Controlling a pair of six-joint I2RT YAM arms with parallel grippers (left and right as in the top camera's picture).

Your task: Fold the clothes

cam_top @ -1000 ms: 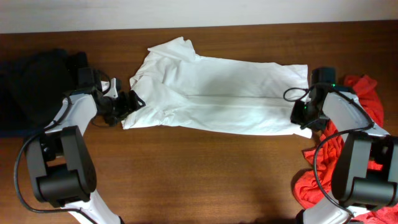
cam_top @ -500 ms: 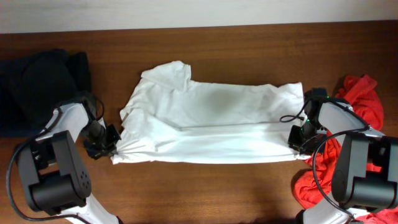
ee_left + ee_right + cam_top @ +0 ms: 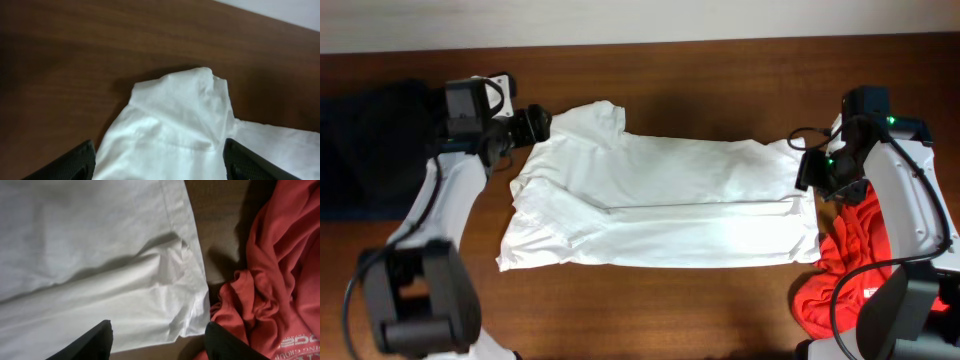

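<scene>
1. Left tool (image 3: 527, 126) hangs over the far left corner of the shirt, its two black fingers (image 3: 70, 162) spread wide with nothing pinched between them; in the wrist view only cloth shows below the gap
2. Right tool (image 3: 810, 172) sits above the shirt's right edge, its fingers (image 3: 92, 342) likewise spread apart and gripping nothing
3. The white cotton T-shirt (image 3: 670, 210) lies flat on the dark brown wooden desk (image 3: 670, 310), its long side running left to right between the two arms, plain white side up
4. A straight crease runs along the shirt's length near the middle, and a sleeve bunches up at the far left corner, just beside the left tool
5. A red crumpled garment (image 3: 850, 250) lies at the right, touching the shirt's near right corner and partly under the right arm
6. A black cloth heap (image 3: 370, 140) rests at the desk's left end, apart from the shirt
</scene>
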